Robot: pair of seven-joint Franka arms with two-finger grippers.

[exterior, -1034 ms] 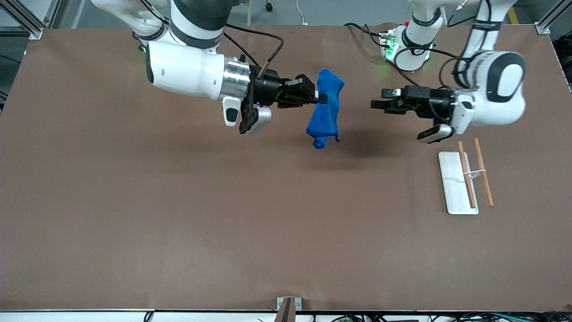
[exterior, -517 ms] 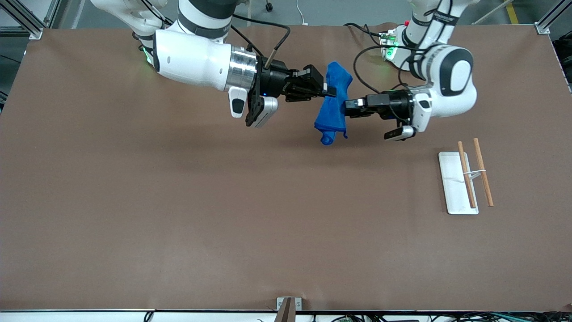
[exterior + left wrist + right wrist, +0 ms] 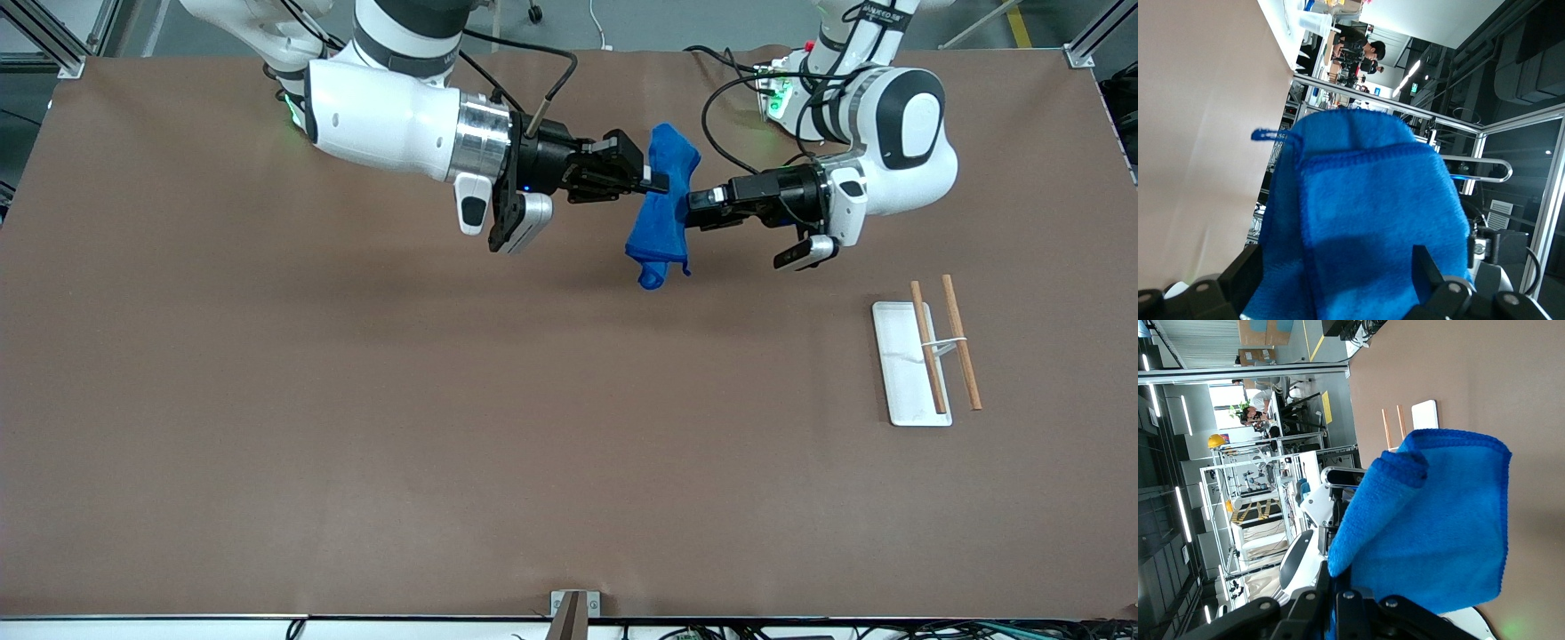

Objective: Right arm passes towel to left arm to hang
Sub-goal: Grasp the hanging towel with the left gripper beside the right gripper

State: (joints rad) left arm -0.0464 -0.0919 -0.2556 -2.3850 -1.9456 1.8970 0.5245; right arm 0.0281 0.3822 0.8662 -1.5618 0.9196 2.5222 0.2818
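While the right arm reaches out flat over the table, its right gripper pinches the blue towel up in the air. The left gripper has wide fingers around the towel, not yet squeezing.

Left gripper now up at the hanging towel, open fingers astride it.
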